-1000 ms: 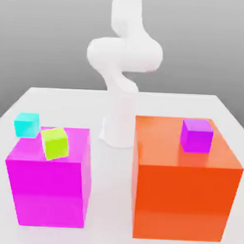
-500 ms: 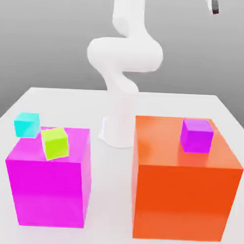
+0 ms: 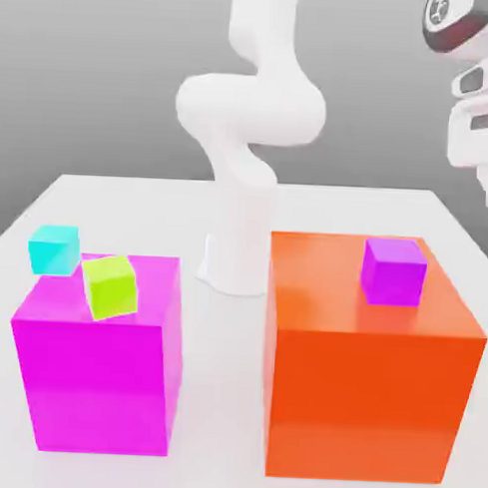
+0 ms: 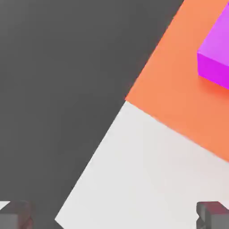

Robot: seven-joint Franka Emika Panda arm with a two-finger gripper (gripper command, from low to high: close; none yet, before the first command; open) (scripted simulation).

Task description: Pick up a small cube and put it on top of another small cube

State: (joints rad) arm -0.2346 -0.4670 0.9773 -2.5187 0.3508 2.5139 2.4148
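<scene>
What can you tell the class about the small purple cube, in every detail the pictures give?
The small purple cube is a plain, smooth block, violet with a lighter top face and sharp edges. It sits upright and flat on top of the large orange block, near that block's far corner on the exterior view's right, turned slightly against the block's edges. Only the orange top touches it. In the hand view one corner of it shows over the orange surface.

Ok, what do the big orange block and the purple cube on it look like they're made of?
Orange block: smooth, glossy, plastic-like; its top mirrors the cube faintly. Purple cube: same uniform, untextured colour with crisp edges, probably hard plastic too, slightly less shiny. Both are simulator renders, so the material is only a guess.
</scene>
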